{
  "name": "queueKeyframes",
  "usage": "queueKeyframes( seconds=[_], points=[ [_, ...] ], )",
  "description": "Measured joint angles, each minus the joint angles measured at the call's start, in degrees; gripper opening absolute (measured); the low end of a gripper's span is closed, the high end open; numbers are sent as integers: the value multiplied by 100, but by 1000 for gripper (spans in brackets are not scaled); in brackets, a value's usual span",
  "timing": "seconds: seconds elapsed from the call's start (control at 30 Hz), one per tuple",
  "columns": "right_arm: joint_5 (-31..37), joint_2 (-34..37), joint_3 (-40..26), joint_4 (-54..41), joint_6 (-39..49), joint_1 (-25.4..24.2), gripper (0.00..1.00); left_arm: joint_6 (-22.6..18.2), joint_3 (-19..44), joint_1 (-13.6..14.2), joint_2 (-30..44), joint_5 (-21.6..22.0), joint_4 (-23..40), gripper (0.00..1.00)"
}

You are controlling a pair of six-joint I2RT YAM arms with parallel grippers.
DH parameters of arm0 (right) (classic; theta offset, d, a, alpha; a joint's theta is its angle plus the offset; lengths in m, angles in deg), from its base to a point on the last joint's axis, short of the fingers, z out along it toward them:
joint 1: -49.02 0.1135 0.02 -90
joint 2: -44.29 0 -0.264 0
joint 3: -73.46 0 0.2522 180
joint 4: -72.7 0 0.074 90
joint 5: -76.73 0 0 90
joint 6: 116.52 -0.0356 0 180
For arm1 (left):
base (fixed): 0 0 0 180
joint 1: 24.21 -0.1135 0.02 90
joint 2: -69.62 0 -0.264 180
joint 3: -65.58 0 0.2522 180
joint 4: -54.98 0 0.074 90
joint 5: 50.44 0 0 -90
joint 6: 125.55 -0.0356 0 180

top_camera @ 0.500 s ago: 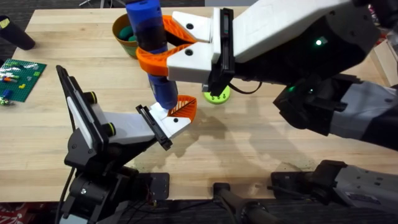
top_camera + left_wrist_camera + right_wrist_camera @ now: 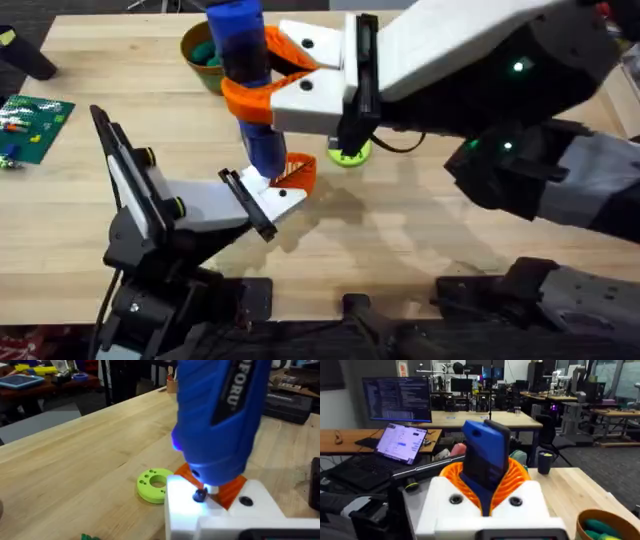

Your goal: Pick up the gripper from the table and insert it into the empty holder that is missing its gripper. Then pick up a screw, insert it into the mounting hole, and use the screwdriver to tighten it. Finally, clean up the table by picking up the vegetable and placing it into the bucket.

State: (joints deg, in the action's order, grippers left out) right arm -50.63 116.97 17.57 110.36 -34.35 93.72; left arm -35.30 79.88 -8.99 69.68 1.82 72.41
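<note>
My right gripper [image 2: 250,92] is shut on the thick blue screwdriver [image 2: 243,70], which stands nearly upright. Its tip presses on a small dark screw [image 2: 200,495] in the white holder [image 2: 262,200] at the end of my left arm. The orange gripper piece [image 2: 297,176] sits in that holder, right beside the tip. In the right wrist view the orange jaws of the right gripper [image 2: 485,480] clasp the screwdriver [image 2: 485,455]. The tan bucket [image 2: 190,50] stands at the table's far edge with a green thing inside it.
A flat green disc [image 2: 348,153] lies just right of the holder, under the right arm. A green brick plate [image 2: 35,118] and a dark cylinder [image 2: 25,55] sit at the table's left edge. Bare wood spreads right of the holder.
The right gripper and the screwdriver have barely moved, and the tip stays on the holder. The left arm has barely moved.
</note>
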Motion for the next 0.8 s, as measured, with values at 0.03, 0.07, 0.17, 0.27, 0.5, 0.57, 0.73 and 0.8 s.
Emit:
queueKeyframes(
  seconds=[0.03,0.07,0.17,0.27,0.5,0.57,0.73,0.8],
  points=[
    [-1,-42,-12,-115,10,-2,61,0,0,0,0,-2,-1,9],
    [-3,-83,-37,-266,13,-10,61,0,0,0,0,-5,-2,9],
    [-3,-119,-101,-508,17,-45,60,-2,0,2,0,-15,-2,9],
    [-27,-119,-150,-544,17,-114,60,-2,0,2,0,-15,-2,9],
    [-636,-119,-670,-579,6,-420,60,-2,0,2,0,-14,-2,9],
    [-732,-121,-843,-584,-12,-498,60,-1,0,2,0,-13,-2,9],
    [-892,-122,-1254,-1046,-40,-599,60,-2,0,2,0,-13,-2,9],
    [-990,-120,-1420,-1334,-60,-599,60,-2,0,2,0,-14,-2,9]
  ],
)
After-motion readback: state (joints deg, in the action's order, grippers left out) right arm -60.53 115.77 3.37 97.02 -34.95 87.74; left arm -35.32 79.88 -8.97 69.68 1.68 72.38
